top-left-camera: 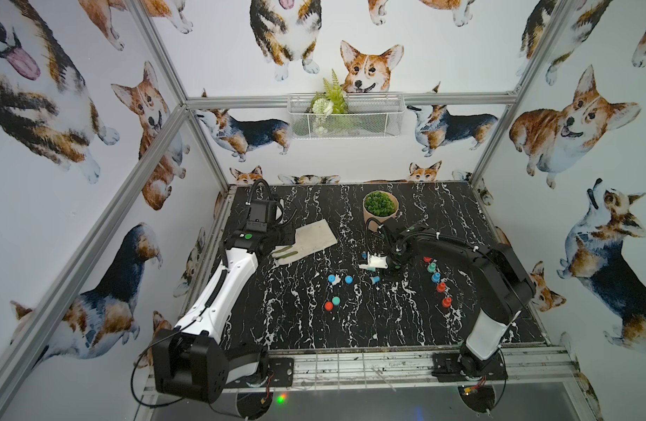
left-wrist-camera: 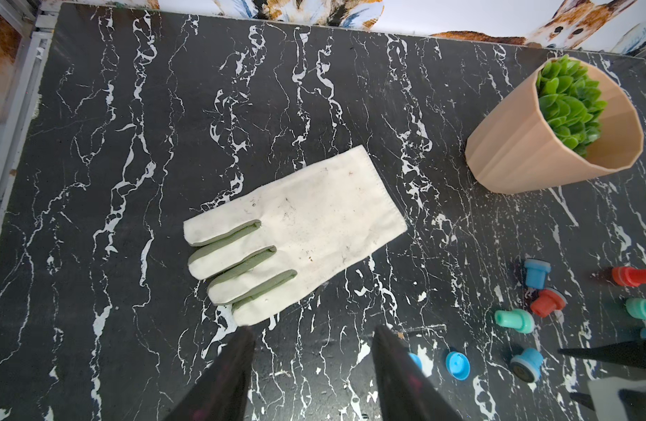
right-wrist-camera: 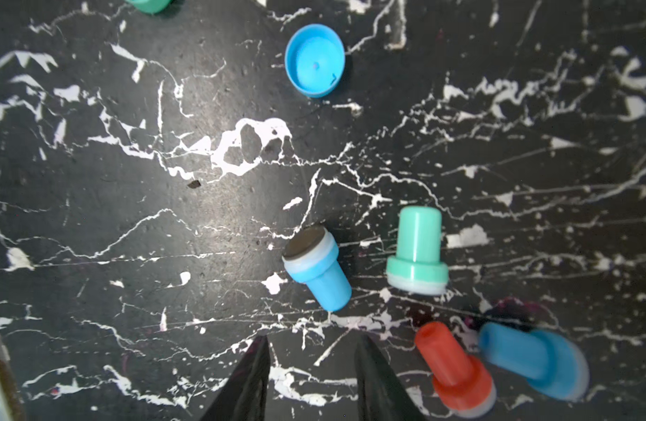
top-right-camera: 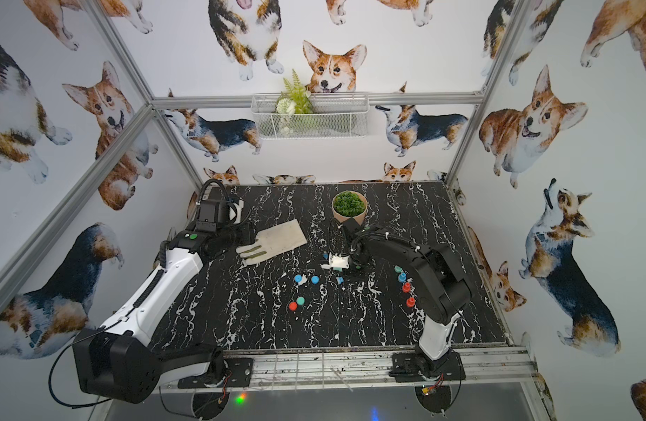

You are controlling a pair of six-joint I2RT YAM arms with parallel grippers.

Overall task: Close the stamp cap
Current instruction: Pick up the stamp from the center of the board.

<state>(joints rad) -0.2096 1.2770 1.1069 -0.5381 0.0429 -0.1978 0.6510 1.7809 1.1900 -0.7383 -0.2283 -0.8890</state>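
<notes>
Blue stamp (top-left-camera: 374, 279) lies tipped beside the right gripper (top-left-camera: 377, 272) in a top view, left wrist has the left gripper (left-wrist-camera: 314, 328) parted, empty, glove (left-wrist-camera: 299, 226) just ahead, right wrist has fingers (right-wrist-camera: 248, 379) apart, empty, stamp just past them, cap (right-wrist-camera: 314, 60) further out.

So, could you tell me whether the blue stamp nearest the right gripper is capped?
Uncapped: the blue stamp lies on its side with its dark pad bare, and a blue cap sits apart.

Glove (top-left-camera: 307, 240) left of plant pot (top-left-camera: 380, 209), loose caps (top-left-camera: 348, 279) before them, stamps (top-left-camera: 440, 287) rightward
</notes>
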